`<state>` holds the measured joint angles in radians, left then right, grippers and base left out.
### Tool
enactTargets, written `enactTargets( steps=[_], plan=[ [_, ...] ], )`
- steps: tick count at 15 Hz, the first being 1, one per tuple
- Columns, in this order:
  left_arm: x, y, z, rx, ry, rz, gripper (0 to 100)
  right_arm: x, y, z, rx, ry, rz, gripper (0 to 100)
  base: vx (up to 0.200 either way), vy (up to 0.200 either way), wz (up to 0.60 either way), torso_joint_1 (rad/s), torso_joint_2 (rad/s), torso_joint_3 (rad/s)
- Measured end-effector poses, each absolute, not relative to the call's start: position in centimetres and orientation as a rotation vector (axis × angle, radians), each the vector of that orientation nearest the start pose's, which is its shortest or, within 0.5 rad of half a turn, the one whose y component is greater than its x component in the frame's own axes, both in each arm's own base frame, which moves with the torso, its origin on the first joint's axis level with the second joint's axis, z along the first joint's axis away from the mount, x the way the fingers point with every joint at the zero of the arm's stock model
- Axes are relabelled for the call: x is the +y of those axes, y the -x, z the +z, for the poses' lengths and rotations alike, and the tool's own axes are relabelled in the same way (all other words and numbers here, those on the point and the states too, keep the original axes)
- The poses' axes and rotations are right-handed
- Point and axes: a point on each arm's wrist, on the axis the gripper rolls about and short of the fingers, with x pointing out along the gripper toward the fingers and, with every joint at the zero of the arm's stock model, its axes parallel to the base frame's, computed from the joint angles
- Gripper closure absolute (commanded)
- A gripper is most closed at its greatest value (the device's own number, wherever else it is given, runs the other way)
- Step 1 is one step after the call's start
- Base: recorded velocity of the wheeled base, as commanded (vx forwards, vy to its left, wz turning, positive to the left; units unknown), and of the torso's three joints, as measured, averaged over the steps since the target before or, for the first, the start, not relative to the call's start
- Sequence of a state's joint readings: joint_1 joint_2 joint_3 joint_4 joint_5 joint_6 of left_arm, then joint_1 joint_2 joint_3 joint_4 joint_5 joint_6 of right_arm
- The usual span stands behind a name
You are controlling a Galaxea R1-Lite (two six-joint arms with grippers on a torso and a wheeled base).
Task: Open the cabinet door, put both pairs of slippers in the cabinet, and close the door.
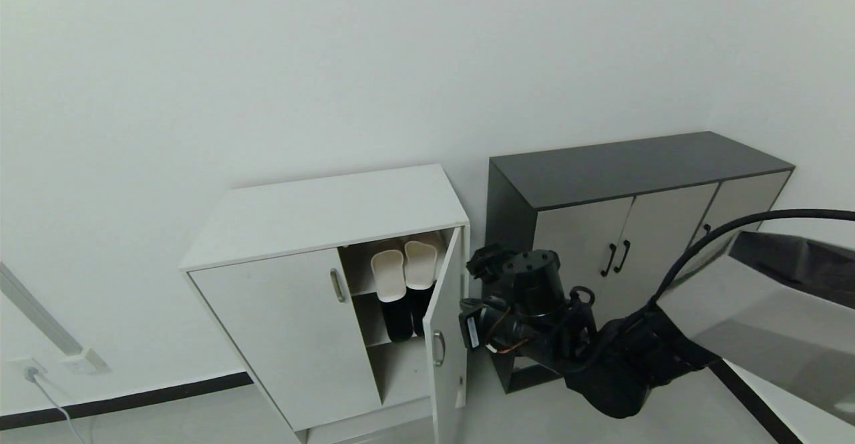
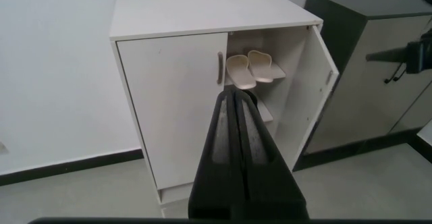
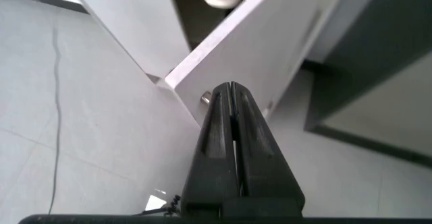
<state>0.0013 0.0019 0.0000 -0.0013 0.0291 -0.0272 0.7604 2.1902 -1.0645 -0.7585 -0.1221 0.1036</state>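
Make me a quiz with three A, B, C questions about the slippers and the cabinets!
1. Where are the beige slippers?
A. on the floor
B. on a shelf inside the white cabinet
C. on top of it

2. What colour is the top of the other cabinet?
A. dark grey
B. red
C. white

3. The white cabinet's right door is:
A. shut
B. open
C. taken off

Answers:
1 B, they lie on the upper shelf.
2 A, its top is dark grey.
3 B, it swings outward, showing the shelves.
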Motion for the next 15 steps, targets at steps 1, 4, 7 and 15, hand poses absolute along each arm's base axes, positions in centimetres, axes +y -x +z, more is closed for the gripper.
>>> enactTargets(
  steps=[1,4,7,15],
  plan=[
    [0.1,2.3,7.6,0.000,0.027,0.030,100,27.8,-30.2,8.9,0.352,0.060,0.607,100,0.000,0.000,0.00,0.000,0.00,0.000],
    [0.1,2.3,7.6,0.000,0.027,0.030,100,27.1,-29.8,10.0,0.326,0.062,0.609,100,0.000,0.000,0.00,0.000,0.00,0.000],
    [0.1,2.3,7.6,0.000,0.027,0.031,100,27.0,-29.5,10.2,0.328,0.064,0.614,100,0.000,0.000,0.40,0.002,0.00,0.000],
    [0.1,2.3,7.6,0.001,0.027,0.029,100,27.1,-28.9,10.0,0.281,0.063,0.687,100,0.000,0.000,0.30,0.001,0.00,0.001]
  ],
)
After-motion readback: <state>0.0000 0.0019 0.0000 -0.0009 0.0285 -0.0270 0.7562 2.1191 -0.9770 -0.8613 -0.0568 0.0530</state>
